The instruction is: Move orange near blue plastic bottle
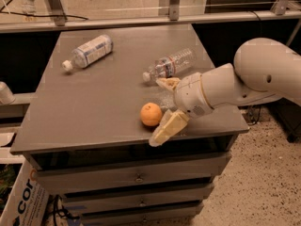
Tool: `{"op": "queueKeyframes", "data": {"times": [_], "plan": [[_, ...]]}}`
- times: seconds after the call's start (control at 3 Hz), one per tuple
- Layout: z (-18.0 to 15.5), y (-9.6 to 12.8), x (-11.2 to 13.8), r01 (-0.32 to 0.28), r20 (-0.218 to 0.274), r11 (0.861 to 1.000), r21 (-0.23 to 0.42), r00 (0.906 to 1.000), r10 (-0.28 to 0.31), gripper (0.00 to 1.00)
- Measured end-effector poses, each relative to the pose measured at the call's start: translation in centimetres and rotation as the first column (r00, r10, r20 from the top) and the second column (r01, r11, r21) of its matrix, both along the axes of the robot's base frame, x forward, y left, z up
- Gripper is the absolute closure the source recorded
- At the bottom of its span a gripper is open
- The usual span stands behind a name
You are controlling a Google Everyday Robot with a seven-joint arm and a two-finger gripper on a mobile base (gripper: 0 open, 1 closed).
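Observation:
The orange point(151, 114) sits on the grey table top point(103, 102) near the front edge. My gripper point(160, 111) is open just to the right of the orange, one finger point(165, 128) at the front and the other point(167, 83) behind; the orange lies at the mouth of the jaws, not held. The blue plastic bottle point(89, 51), with a white cap and a wide white-and-blue label, lies on its side at the far left of the table, well away from the orange.
A clear crinkled bottle point(169, 64) with a narrow label lies on its side just behind the gripper. The table is a cabinet with drawers point(136, 178) below. A metal rail point(141, 20) runs behind it. A cardboard box point(23, 201) stands at the lower left.

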State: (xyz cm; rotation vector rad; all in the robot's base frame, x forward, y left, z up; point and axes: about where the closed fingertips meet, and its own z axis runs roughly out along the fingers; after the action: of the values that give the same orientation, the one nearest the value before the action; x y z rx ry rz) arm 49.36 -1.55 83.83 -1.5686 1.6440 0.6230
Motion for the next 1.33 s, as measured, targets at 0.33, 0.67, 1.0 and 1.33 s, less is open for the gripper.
{"op": "queueKeyframes", "data": {"times": [0.33,0.67,1.0,1.33], "plan": [[-0.3,0.4,0.0,-0.011,0.004,1.0,0.019,0.9999,0.011,0.18],[-0.4,0.5,0.0,-0.01,-0.003,1.0,0.03,0.9999,0.011,0.41],[-0.6,0.5,-0.1,-0.009,-0.009,0.999,0.036,0.9999,0.01,0.64],[0.5,0.9,0.2,-0.004,-0.012,0.999,0.053,0.9999,0.004,0.87]]}}
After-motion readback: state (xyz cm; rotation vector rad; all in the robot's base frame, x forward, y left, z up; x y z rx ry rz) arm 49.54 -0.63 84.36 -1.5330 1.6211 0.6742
